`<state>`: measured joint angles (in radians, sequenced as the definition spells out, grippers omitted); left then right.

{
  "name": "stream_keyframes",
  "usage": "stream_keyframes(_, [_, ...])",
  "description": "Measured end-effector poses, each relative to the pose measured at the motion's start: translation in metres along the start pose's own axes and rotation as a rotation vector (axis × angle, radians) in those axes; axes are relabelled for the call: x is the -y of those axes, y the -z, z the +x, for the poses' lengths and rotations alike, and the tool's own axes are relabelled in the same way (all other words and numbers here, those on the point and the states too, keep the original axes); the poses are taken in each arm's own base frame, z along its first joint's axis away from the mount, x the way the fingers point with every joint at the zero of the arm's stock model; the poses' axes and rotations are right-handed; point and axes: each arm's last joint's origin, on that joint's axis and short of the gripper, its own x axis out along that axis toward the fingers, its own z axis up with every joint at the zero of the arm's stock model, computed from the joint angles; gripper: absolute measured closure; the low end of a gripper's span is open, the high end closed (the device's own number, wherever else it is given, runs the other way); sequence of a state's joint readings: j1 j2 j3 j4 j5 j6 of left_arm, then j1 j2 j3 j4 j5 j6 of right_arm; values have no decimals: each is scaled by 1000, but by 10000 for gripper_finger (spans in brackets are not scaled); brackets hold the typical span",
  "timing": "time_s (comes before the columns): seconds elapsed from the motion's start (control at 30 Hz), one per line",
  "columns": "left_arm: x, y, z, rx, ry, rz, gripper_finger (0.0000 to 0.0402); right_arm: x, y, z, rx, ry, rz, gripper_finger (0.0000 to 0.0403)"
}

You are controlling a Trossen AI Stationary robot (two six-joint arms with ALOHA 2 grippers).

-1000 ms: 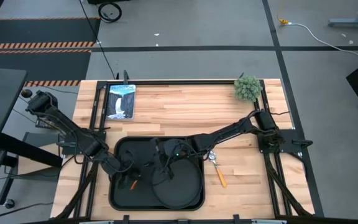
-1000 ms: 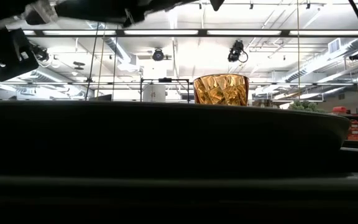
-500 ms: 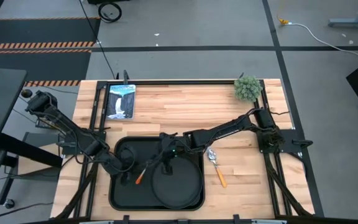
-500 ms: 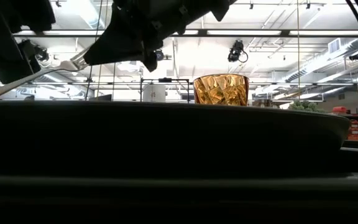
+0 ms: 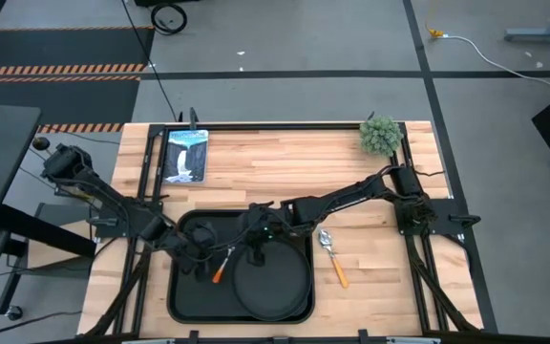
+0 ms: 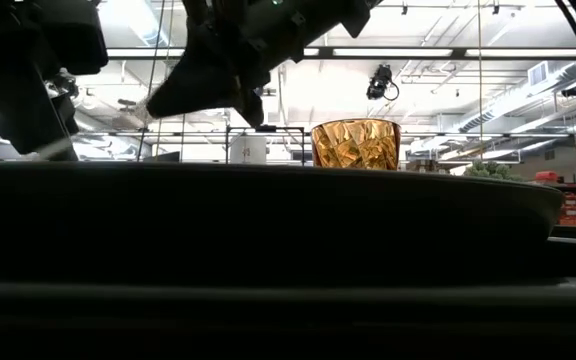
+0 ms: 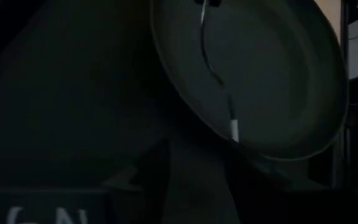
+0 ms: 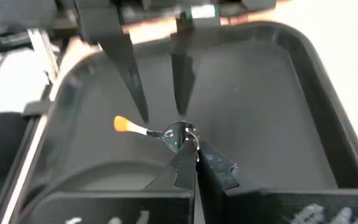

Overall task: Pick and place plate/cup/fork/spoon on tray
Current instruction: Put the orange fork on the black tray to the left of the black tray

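The black tray [image 5: 175, 291] lies at the table's near middle, with the round black plate [image 5: 275, 287] in its near right part. My right gripper [image 5: 240, 250] is over the tray's middle, shut on the red-orange-handled fork [image 5: 221, 268]. My left gripper [image 8: 161, 112] is open, pointing down just beside the fork's neck; I cannot tell if it touches. The spoon [image 5: 333, 256] lies flat on the wood right of the tray. The amber cup [image 6: 356, 144] shows upright beyond the plate's rim in the low view; in the high view my right arm hides it. My right gripper pinches the fork's silver tine end [image 8: 179, 133] between its two fingers. It comes from the table's right, slanting down, roughly along the fork. The orange handle [image 8: 124, 124] sticks out toward my left gripper, over the tray floor.
A small green plant [image 5: 380, 135] stands at the far right corner and a picture card [image 5: 185, 155] lies at the far left. Bare wood runs along the far side and right of the tray. The table's black frame rails [image 5: 151, 172] flank both sides.
My right gripper has taken the fork by its tine end and raised it off the tray floor; the fork has swung so its handle points near-left. My left gripper has moved a little toward the right gripper and now stands at the fork's neck.
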<state>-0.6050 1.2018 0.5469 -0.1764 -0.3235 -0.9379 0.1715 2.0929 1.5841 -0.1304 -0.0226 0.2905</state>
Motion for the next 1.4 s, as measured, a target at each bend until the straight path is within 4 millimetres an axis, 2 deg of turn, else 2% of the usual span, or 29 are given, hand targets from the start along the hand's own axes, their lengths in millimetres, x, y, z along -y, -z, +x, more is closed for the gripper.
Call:
stream_keyframes(0.13, [-2,-3,2,-22,15,-2,258,2,4,0,-42,13,1,396])
stream_keyframes(0.47, [-1,-8,3,-2,49,14,260,4,0,0,4,56,-31,396])
stream_keyframes(0.9, [-1,-8,3,-7,49,21,264,12,-8,-1,50,0,-23,395])
stream_keyframes(1.07, [-2,-7,3,-12,42,28,292,15,-10,-1,48,-37,-5,395])
stream_keyframes(1.33, [-3,-7,3,-19,30,25,381,15,-11,-1,63,-28,-17,394])
stream_keyframes(1.4, [-4,-6,3,-15,17,21,390,15,-11,-1,66,-25,-20,389])
